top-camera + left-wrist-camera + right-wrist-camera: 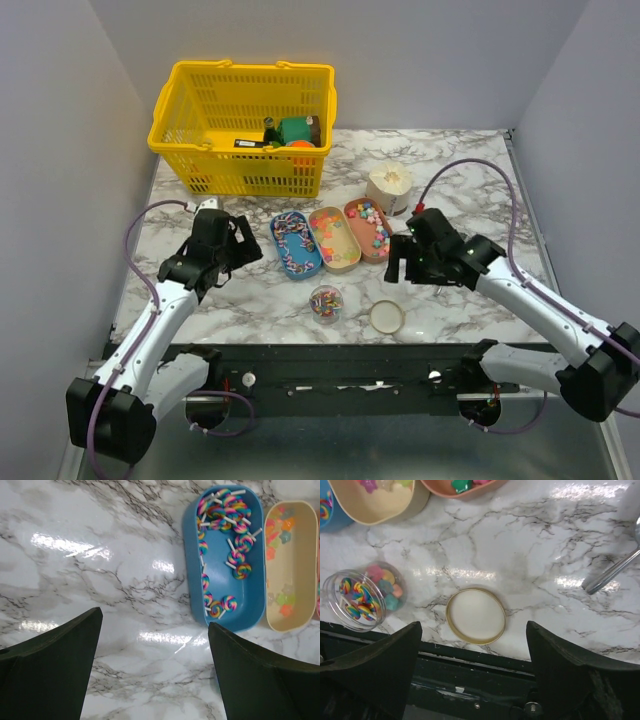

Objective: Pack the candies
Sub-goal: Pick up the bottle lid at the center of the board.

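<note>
Tiny multicoloured candies lie in three oval trays side by side: blue (296,245), beige (334,238) and pink (368,229). A small clear jar (326,302) in front of them also holds candies; its round lid (387,317) lies flat to its right. My left gripper (245,252) is open and empty, left of the blue tray (250,605) with its swirl lollipops (235,555). My right gripper (402,268) is open and empty, above the lid (475,615), with the jar (362,597) to its left.
A yellow basket (245,125) with a few goods stands at the back left. A white cup (389,187) stands behind the pink tray. A metal handle (612,572) lies on the marble to the right of the lid. The table's black front edge (470,665) is just below the lid.
</note>
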`<control>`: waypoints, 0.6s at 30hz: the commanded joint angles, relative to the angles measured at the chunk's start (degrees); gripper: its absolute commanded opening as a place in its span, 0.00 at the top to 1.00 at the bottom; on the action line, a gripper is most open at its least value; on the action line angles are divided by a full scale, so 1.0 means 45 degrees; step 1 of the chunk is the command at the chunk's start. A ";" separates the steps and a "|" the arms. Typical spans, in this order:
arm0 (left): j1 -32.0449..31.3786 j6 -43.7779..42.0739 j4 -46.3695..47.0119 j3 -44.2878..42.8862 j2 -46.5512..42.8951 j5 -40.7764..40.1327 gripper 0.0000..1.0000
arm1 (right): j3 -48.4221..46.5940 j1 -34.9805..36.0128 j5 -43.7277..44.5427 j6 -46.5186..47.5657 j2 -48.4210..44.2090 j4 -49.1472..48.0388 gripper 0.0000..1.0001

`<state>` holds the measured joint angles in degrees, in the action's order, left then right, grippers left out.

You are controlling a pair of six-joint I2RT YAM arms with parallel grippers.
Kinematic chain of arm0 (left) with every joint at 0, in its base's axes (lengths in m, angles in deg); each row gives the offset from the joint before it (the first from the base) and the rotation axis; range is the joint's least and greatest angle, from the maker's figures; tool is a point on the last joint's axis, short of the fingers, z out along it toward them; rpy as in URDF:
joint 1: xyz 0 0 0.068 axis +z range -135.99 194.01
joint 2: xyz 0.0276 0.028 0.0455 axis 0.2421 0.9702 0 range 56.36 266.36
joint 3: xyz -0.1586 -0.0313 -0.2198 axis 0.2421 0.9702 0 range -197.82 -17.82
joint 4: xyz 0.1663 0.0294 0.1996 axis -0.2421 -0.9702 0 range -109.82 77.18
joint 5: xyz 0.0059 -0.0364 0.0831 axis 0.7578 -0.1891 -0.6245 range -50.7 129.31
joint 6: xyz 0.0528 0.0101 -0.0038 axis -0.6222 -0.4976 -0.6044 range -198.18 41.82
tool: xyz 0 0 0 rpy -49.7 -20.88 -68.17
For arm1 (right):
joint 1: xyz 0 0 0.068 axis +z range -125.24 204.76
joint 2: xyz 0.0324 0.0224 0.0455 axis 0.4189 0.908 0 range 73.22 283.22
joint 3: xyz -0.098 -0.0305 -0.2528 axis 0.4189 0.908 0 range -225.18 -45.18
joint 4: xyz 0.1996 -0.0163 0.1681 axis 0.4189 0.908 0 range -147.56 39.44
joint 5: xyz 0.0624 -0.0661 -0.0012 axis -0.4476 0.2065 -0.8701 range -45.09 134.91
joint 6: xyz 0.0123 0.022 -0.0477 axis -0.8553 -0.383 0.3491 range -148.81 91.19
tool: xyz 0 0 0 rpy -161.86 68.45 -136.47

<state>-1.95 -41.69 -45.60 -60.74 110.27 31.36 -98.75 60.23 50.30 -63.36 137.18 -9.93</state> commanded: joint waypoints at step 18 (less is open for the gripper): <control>-0.0241 0.0270 -0.0119 0.1237 -0.0574 0.3349 0.01 | 0.1140 0.5068 0.1828 -0.3105 0.4320 -0.1990 0.48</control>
<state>-2.30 -41.43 -45.55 -55.14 106.73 45.81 -94.66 81.87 54.60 -76.14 154.95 -14.38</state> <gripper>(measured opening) 0.987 0.524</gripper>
